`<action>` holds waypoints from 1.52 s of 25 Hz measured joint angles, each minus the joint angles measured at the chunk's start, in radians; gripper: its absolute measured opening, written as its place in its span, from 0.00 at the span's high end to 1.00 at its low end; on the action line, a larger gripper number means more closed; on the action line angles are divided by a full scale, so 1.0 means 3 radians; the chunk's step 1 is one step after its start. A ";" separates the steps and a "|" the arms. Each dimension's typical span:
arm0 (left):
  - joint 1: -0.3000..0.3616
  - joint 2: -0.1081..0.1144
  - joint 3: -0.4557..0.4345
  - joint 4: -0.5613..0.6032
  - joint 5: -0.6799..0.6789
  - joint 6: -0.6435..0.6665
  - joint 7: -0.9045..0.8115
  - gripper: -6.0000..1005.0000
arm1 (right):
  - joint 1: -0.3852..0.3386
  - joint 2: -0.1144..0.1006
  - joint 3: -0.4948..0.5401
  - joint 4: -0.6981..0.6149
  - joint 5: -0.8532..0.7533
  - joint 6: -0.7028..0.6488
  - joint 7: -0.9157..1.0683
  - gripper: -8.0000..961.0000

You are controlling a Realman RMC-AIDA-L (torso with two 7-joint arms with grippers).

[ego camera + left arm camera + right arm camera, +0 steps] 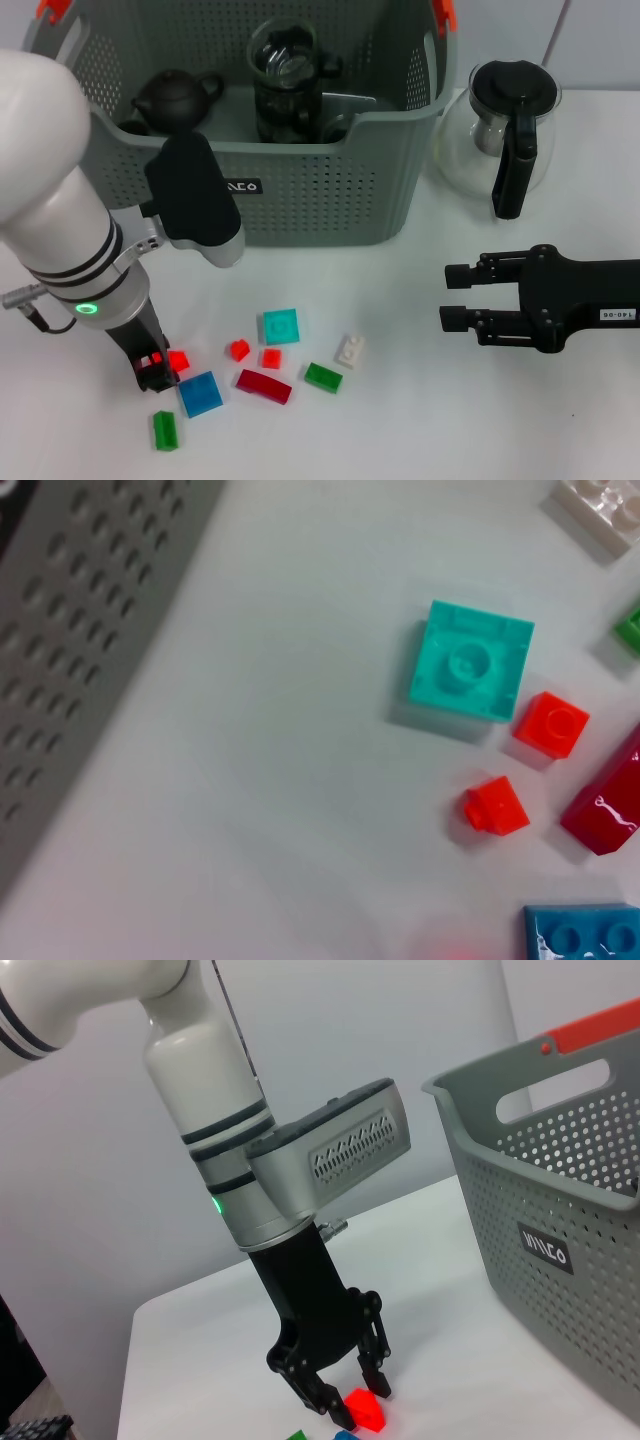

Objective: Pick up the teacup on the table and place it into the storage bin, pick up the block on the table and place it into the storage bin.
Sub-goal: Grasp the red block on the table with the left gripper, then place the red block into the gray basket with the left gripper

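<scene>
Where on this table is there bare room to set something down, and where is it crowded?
Bare: the table between the block cluster and the right gripper, and the strip before the storage bin. Crowded: around the teal block, where the left gripper works.

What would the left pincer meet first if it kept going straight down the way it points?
Most likely the small red block between its open fingers, then the table; the left pincer seems nearly there, though depth is uncertain.
</scene>
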 joint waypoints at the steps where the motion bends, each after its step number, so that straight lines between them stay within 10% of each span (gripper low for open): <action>1: -0.0007 0.0001 -0.0001 0.0008 0.0000 -0.0001 -0.0006 0.60 | 0.0000 0.0000 0.0000 0.0000 0.0000 0.0000 0.0000 0.38; 13: -0.0036 -0.0001 -0.0068 -0.0103 -0.0038 0.0057 0.0003 0.72 | 0.0000 0.0001 0.0000 0.0000 0.0000 0.0000 0.0000 0.38; 23: -0.0330 0.0044 -0.1808 -0.0598 -0.1034 0.1283 0.0911 0.72 | -0.0028 0.0001 0.0000 0.0000 -0.0001 0.0001 -0.0003 0.38; 27: -0.0380 0.0184 -0.2357 -0.0473 -0.1644 0.1531 0.1146 0.72 | -0.0031 0.0000 0.0008 0.0000 0.0000 0.0001 -0.0005 0.38; 31: -0.0382 0.0368 -0.2616 -0.0220 -0.2391 0.1513 0.1209 0.73 | -0.0029 -0.0003 0.0003 0.0000 0.0000 -0.0005 -0.0002 0.38; 38: -0.0436 0.0366 -0.2766 -0.0134 -0.2883 0.0516 0.1216 0.73 | -0.0036 -0.0005 0.0000 0.0000 0.0000 -0.0019 -0.0002 0.38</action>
